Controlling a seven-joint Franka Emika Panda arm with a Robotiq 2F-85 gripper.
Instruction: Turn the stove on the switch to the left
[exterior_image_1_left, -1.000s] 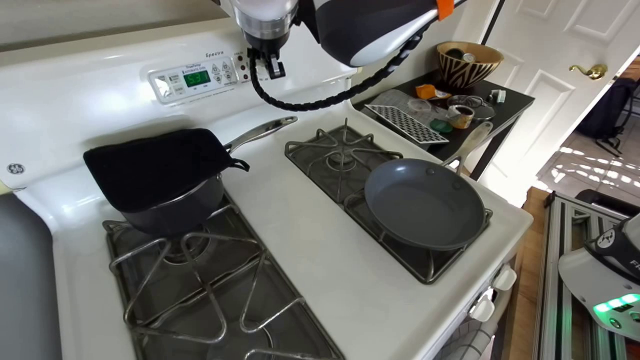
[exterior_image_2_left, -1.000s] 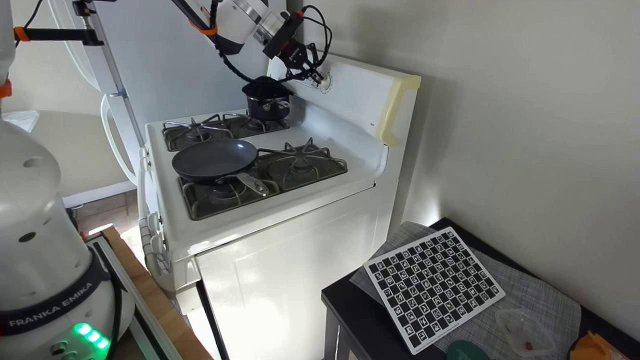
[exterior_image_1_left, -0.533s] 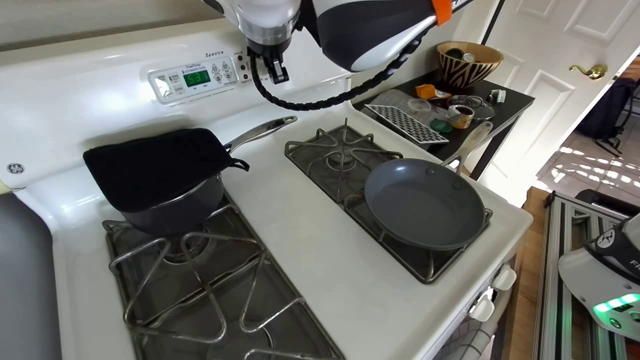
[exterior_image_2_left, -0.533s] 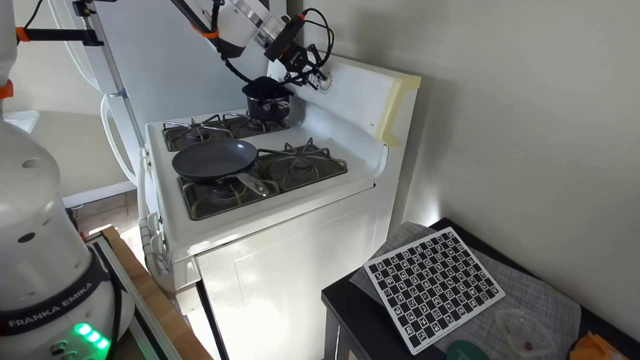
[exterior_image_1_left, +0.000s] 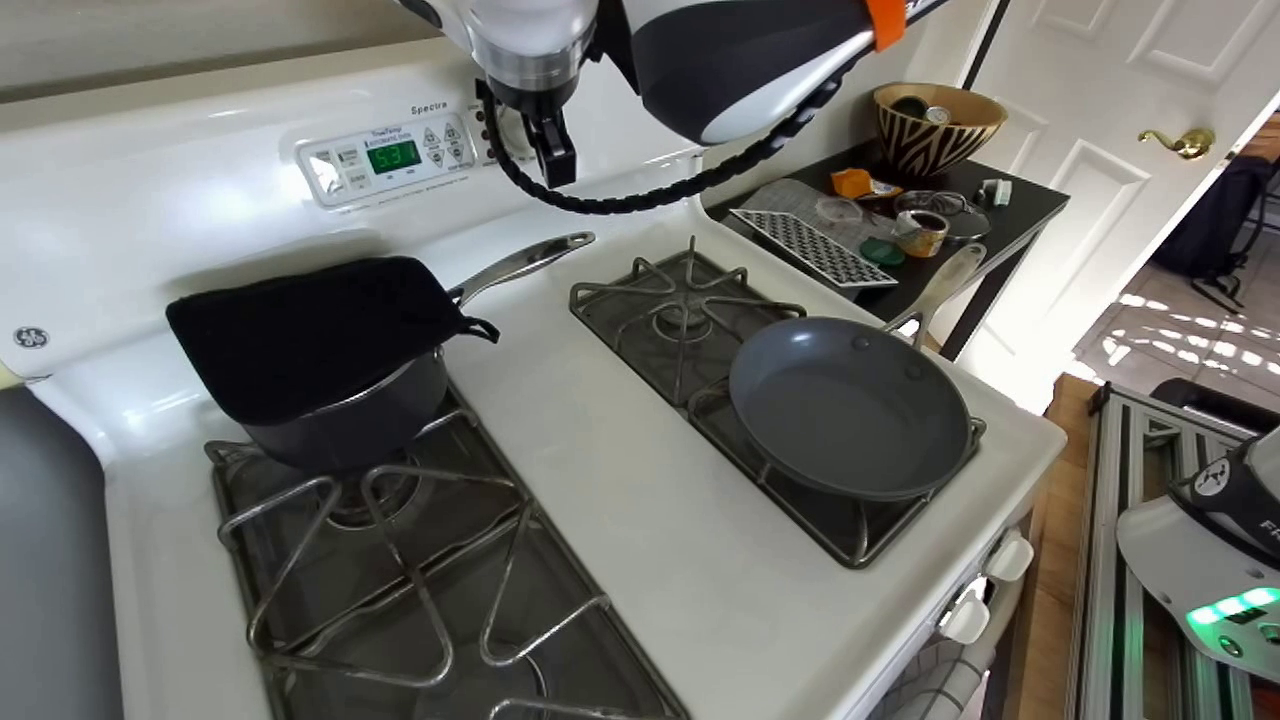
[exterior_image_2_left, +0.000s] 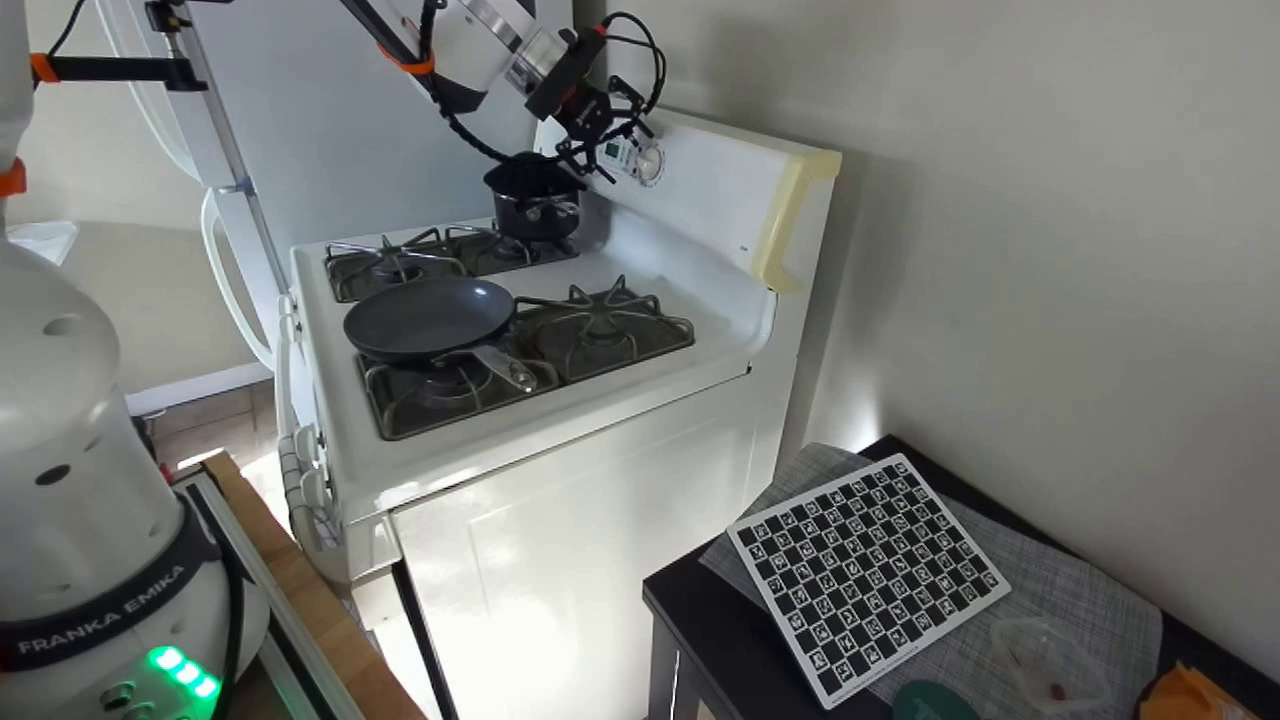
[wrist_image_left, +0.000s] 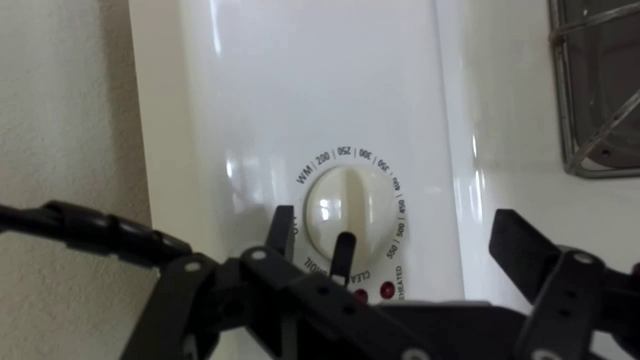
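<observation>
The white stove (exterior_image_1_left: 620, 450) shows in both exterior views, with a green display (exterior_image_1_left: 394, 156) on its raised back panel. On that panel is the switch, a round cream knob (wrist_image_left: 377, 210) ringed by temperature marks; in an exterior view this knob (exterior_image_2_left: 650, 163) stands fully visible. Its ridge runs nearly upright in the wrist view, between the 250–300 marks and CLEAN. My gripper (wrist_image_left: 400, 230) is spread wide, nothing gripped. The left finger overlaps the knob's OFF mark in the picture; the right one lies well away. Contact with the panel cannot be judged.
A dark saucepan (exterior_image_1_left: 350, 430) under a black cloth (exterior_image_1_left: 310, 330) sits on a rear burner, its handle pointing along the panel. A grey frying pan (exterior_image_1_left: 850, 400) rests on a front burner. Beside the stove, a dark side table holds a checkered board (exterior_image_2_left: 870, 580).
My gripper's fingers have gone from shut to widely spread. The arm has shifted only slightly, and the knob, partly covered by the fingers before, now shows clear of them in an exterior view.
</observation>
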